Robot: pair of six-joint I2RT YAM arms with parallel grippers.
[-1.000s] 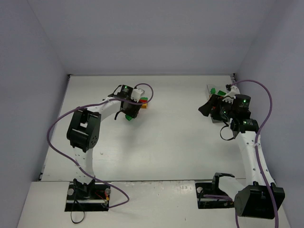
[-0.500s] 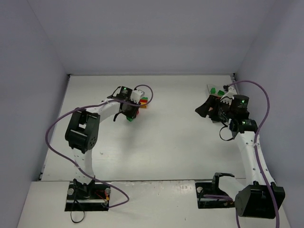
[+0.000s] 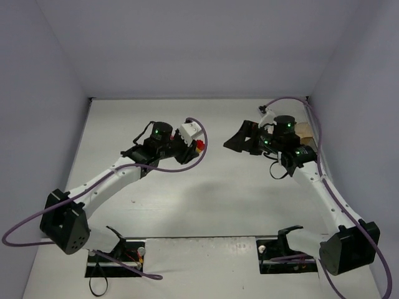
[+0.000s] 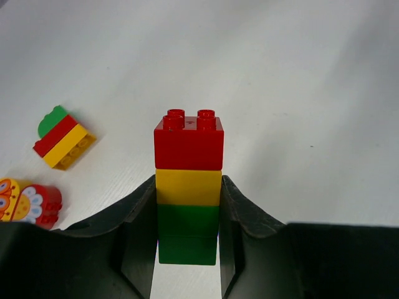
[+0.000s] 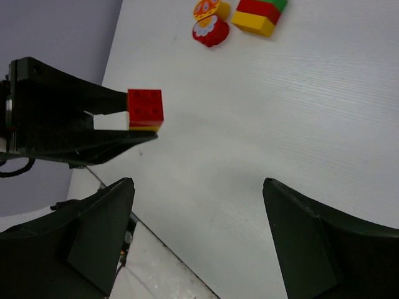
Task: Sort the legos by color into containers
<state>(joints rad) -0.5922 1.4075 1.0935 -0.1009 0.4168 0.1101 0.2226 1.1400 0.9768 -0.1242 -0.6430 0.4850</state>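
My left gripper (image 4: 189, 230) is shut on a stacked lego, red on top, then yellow, then green (image 4: 189, 180), and holds it above the table. In the top view that gripper (image 3: 194, 147) is near the table's middle. My right gripper (image 5: 196, 182) is open and empty, its jaws wide apart. It hangs over bare table and faces the held stack (image 5: 145, 107). In the top view it (image 3: 240, 138) is just right of the left gripper. The tan tray (image 3: 305, 129) is at the far right, mostly hidden by the right arm.
A small green, red and yellow stack (image 4: 62, 137) and a round red-yellow piece (image 4: 28, 202) lie on the table left of the held stack. Both also show in the right wrist view, the stack (image 5: 257, 14) and the round piece (image 5: 210, 22).
My left arm has stretched out toward the table's middle with the stack in its jaws. My right gripper has swung left, away from the tray, toward the left gripper.
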